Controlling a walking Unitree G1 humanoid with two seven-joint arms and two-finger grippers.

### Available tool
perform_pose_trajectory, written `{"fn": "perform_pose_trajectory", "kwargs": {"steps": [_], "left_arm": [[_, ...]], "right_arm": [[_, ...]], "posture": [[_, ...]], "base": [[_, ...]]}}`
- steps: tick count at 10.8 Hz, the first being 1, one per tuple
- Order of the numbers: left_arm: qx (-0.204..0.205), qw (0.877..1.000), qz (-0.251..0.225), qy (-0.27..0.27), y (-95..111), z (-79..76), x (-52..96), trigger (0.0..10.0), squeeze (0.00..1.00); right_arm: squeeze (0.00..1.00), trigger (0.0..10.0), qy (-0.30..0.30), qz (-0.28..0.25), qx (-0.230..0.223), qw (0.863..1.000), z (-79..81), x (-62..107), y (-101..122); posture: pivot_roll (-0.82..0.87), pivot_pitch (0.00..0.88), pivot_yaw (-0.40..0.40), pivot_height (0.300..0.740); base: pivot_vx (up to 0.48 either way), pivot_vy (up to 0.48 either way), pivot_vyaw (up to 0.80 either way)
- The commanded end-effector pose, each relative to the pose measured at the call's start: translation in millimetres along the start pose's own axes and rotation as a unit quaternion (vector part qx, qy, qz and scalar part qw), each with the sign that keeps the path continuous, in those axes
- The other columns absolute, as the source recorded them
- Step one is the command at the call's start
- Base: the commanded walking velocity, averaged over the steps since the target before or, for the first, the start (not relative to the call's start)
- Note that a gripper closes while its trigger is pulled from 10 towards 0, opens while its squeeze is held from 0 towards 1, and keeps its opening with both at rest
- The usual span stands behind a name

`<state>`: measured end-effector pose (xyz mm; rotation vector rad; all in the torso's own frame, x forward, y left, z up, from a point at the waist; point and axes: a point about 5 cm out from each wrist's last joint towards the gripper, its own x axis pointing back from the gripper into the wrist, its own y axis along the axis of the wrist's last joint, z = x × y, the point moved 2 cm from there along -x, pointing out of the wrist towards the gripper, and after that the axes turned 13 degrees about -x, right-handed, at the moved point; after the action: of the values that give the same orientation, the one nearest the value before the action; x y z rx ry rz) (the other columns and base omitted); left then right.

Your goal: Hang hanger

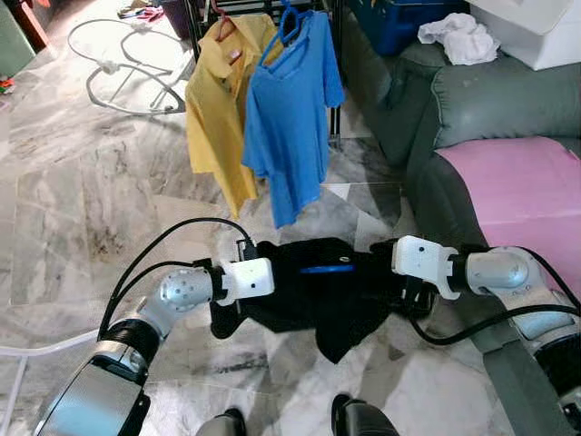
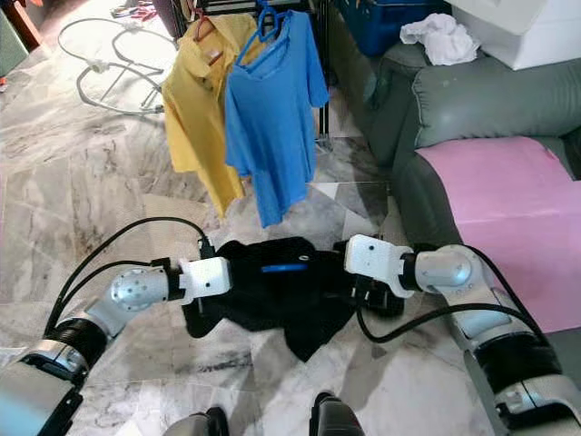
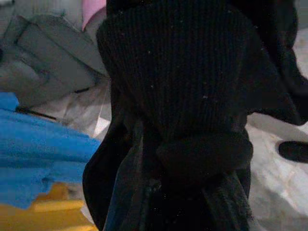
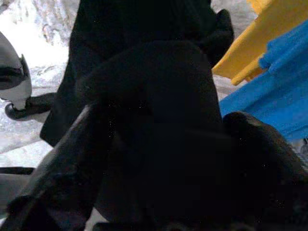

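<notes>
Two hung shirts (image 1: 272, 109), marble floor (image 1: 82, 200), sofa (image 1: 490, 100)

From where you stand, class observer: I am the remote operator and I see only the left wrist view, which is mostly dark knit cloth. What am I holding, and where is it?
Observer: A black garment, stretched between the left tool and the right tool above the marble floor.
Operator: Is there a hanger in it?
Observer: A short blue strip shows at its top edge; I cannot tell whether that is a hanger.
Operator: Where would it hang?
Observer: Ahead, a yellow shirt and a blue shirt hang side by side on a dark rack.
Operator: Anything to my right?
Observer: A grey sofa with a pink cover.
</notes>
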<state>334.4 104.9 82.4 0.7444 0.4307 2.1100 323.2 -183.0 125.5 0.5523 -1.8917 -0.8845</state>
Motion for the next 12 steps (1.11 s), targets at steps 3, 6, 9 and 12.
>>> {"fn": "perform_pose_trajectory", "kwargs": {"steps": [3,6,9,12], "left_arm": [[-0.028,0.999,-0.042,0.017,14,14.7,-1.1,0.0,0.0],[-0.044,0.997,-0.069,0.015,25,16.6,-4.5,0.0,0.0],[-0.054,0.995,-0.087,0.013,32,16.6,-6.2,0.0,0.0],[-0.055,0.995,-0.087,0.011,33,16.3,-8.1,0.0,0.0]], "right_arm": [[0.0,0.0,0.009,-0.004,0.003,1.0,2.0,-7.6,1],[0.0,0.0,0.014,0.026,0.025,0.999,1.8,-9.0,-7],[0.0,0.0,0.026,0.052,0.033,0.998,2.7,-7.0,-17],[0.0,0.0,0.029,0.047,0.03,0.998,5.8,-9.6,-19]], "posture": [[-0.21,0.186,0.061,0.74],[-0.21,0.194,0.06,0.74],[-0.2,0.199,0.057,0.74],[-0.21,0.199,0.064,0.74]], "base": [[0.0,0.0,0.0],[0.0,0.0,0.0],[0.0,0.0,0.0],[0.0,0.0,0.0]]}}
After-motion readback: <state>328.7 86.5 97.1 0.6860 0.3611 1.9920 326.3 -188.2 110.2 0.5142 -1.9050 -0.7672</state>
